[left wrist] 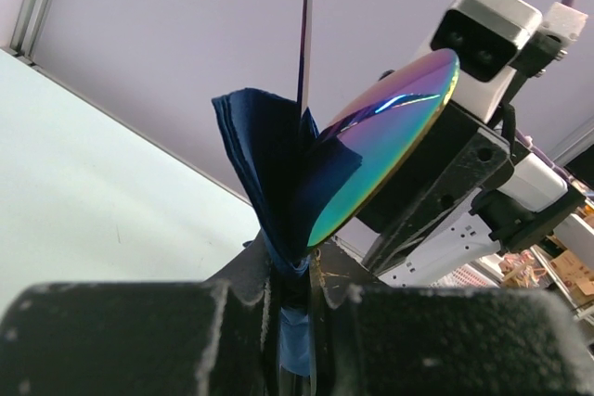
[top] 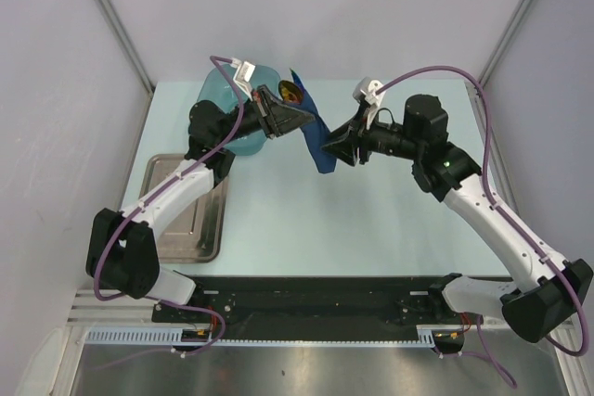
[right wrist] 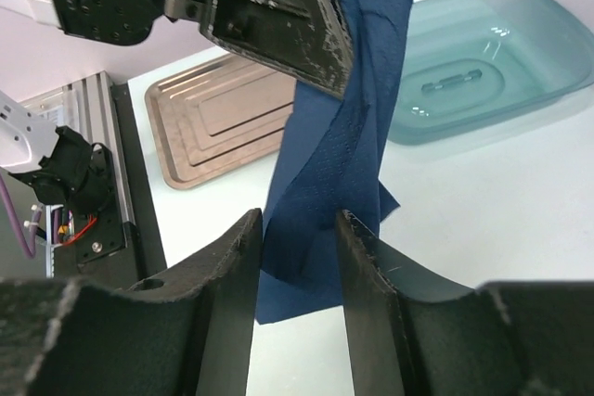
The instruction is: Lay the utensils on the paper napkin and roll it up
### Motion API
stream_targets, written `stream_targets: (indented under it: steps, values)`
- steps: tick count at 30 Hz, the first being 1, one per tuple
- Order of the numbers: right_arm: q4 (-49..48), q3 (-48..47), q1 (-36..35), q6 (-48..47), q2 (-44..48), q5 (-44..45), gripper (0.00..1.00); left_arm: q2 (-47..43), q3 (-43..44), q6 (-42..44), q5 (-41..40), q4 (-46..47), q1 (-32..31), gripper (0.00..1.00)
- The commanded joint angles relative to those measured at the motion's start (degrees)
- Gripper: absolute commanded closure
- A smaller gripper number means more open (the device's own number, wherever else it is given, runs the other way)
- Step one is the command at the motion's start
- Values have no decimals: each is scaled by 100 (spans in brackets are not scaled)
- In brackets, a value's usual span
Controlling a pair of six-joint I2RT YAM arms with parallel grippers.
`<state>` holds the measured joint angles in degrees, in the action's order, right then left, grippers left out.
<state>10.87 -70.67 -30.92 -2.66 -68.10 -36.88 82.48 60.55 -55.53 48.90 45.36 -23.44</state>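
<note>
Utensils inside paper napkin, bundle airborne, roll loose. Left gripper pinches top, 11 o'clock; right gripper half-open astride lower end, grip unclear.

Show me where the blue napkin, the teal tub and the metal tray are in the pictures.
napkin [right wrist: 325, 183]: right wrist view, on its twisted middle part.
tub [right wrist: 529, 39]: right wrist view, on its sloping side wall.
tray [top: 195, 224]: top view, on the bare flat bottom.
</note>
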Motion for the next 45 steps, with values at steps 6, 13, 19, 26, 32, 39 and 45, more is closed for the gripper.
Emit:
stream_targets:
  steps: [6,13,19,26,32,39,45]
  values:
    - [-174,-244,252,37,76,199,47,-109,229,-116,-30,255,68,100]
    - [152,-491,183,-33,525,-117,44,84,386,-186,-294,-72,191,100]
    - [-67,-412,7,-130,403,-258,47,146,484,-222,-206,-28,182,100]
    - [-481,-394,-72,-147,-37,-408,54,84,563,-178,14,235,156,100]
    - [-499,-202,-37,-270,-116,-337,47,-3,536,-248,303,552,85,100]
    - [-481,-122,-28,-270,-125,-372,44,-83,352,-292,585,886,-64,100]
    - [-428,-8,-37,-279,-90,-407,40,-48,422,-336,647,939,-73,100]
